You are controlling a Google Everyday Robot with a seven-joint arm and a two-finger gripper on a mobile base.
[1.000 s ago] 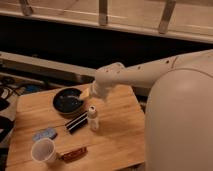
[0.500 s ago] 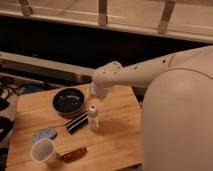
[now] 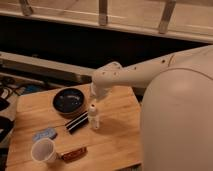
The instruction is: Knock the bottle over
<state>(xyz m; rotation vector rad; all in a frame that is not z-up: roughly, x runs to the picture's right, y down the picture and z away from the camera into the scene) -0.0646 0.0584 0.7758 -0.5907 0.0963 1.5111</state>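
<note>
The bottle point(image 3: 93, 118) is a small slim white one with a white cap, standing upright near the middle of the wooden table point(image 3: 115, 135). My gripper point(image 3: 95, 99) hangs from the white arm directly above and just behind the bottle's cap, close to it. The arm reaches in from the right.
A dark round bowl point(image 3: 69, 101) sits left of the bottle. A black flat packet point(image 3: 76, 122) lies just left of the bottle. A white cup point(image 3: 43, 151), a brown snack bar point(image 3: 73, 155) and a blue packet point(image 3: 45, 134) lie near the front left. My white body point(image 3: 180, 115) fills the right.
The arm's wrist has barely moved and is still above the bottle's top. The bottle still stands in the same spot.
</note>
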